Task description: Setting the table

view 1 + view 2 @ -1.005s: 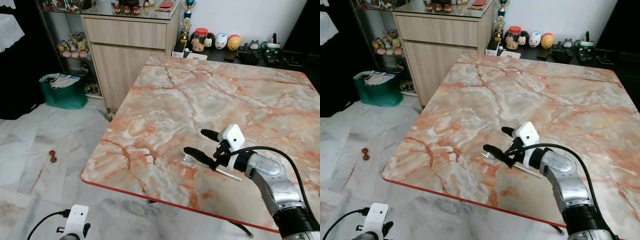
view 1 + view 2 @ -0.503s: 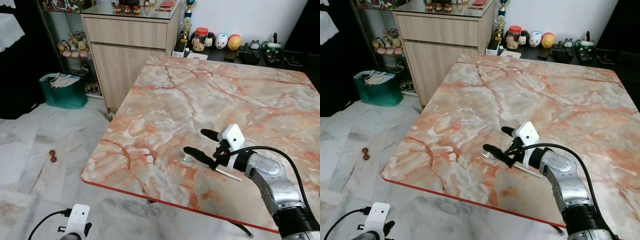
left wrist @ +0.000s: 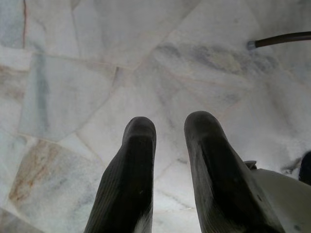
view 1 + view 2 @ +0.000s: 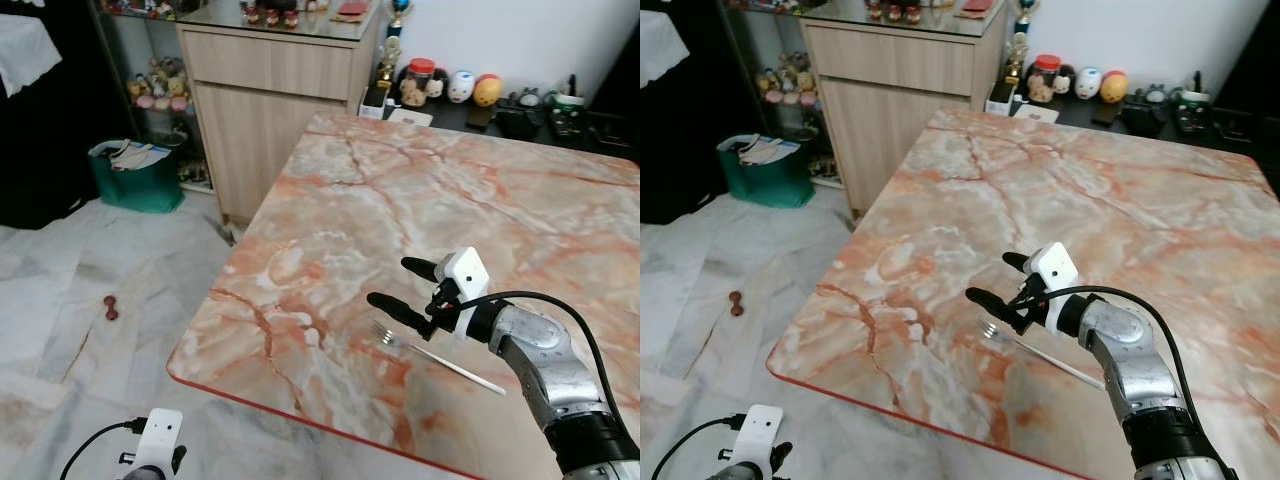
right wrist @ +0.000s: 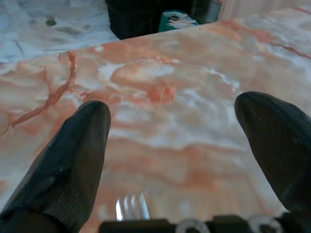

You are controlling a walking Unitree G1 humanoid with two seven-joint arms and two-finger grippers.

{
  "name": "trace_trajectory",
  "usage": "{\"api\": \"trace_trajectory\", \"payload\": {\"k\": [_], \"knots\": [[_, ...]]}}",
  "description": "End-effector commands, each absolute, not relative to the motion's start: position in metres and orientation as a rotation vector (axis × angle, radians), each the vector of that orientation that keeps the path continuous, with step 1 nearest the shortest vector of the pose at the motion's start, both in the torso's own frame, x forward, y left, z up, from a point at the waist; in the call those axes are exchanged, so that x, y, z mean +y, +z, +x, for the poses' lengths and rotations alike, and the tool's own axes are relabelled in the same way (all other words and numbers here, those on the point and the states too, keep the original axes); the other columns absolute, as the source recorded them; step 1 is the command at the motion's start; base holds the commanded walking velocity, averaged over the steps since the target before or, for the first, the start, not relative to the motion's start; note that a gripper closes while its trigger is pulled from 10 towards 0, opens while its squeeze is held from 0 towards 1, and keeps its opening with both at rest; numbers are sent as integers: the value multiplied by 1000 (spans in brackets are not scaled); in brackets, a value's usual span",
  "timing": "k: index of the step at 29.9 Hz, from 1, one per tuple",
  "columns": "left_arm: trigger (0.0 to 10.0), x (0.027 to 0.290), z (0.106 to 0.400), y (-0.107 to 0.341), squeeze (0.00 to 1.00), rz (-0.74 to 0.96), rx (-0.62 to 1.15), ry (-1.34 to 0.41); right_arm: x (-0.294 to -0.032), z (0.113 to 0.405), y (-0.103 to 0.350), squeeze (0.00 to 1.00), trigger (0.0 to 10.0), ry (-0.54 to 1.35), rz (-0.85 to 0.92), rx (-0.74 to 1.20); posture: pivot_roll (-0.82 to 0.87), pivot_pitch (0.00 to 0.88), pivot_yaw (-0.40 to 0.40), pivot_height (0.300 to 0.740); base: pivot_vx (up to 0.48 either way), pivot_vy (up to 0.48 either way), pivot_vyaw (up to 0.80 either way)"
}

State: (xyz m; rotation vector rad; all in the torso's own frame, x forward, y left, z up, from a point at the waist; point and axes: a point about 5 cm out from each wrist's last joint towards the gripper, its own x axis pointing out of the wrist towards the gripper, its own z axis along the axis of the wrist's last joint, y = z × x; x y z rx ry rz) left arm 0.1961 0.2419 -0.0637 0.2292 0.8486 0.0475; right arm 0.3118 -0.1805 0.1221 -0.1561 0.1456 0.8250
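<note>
- A fork lies flat on the marble table, near its front edge.
- The right gripper hovers just above the tines, at their 12 o'clock, fingers spread, holding nothing.
- The fork is likely light, stiff and slippery; pinch across its thin handle.
- The left gripper hangs over the floor, fingers slightly parted.

No readable text, labels or numbers anywhere, jars and figurines on the far cabinet too small and blurred to show any lettering
</note>
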Motion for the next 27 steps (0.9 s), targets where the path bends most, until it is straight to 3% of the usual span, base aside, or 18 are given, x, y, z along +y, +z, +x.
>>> {"api": "trace_trajectory", "payload": {"k": [1, 15, 21, 27], "knots": [[10000, 239, 193, -66, 0, 214, 868, 49, -182, 312, 122, 0, 10000, 819, -164, 149, 98, 0, -41, 727, 0, 0, 0], [10000, 237, 191, -68, 0, 205, 878, 41, -189, 305, 117, 0, 10000, 803, -163, 182, 89, 0, -39, 727, 0, 0, 0], [10000, 236, 190, -69, 0, 200, 886, 38, -191, 284, 116, 0, 10000, 927, -206, 239, 82, 0, -40, 727, 0, 0, 0], [10000, 235, 187, -71, 0, 193, 901, 33, -213, 259, 116, 0, 10000, 996, -269, 364, 73, 0, -39, 727, 0, 0, 0]]}}
